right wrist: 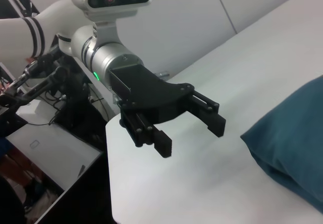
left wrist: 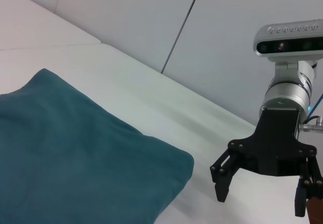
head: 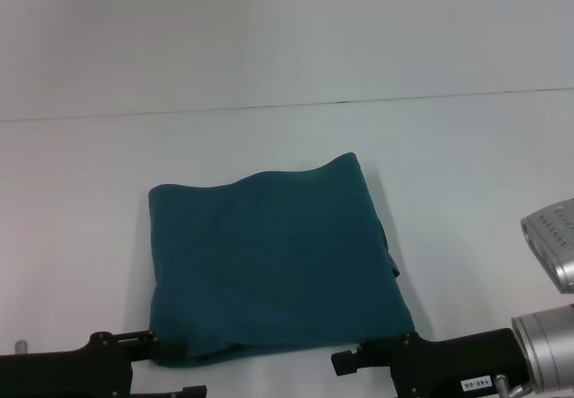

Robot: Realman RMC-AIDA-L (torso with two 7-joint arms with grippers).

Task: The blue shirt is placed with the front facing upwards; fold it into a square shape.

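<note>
Looking down, I see the soft teal-blue cotton shirt (head: 273, 259) folded nearly square on my white table (head: 466, 192), plain side up, between my left claw (right wrist: 189, 128) and right claw (left wrist: 262, 191), both wide open.

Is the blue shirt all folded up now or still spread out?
Folded. The shirt lies as a thick, roughly square packet, no sleeves or print showing.

The blue shirt (head: 273, 259) lies folded into a rough square, plain teal side up, flat on the white tabletop (head: 466, 192).
</note>
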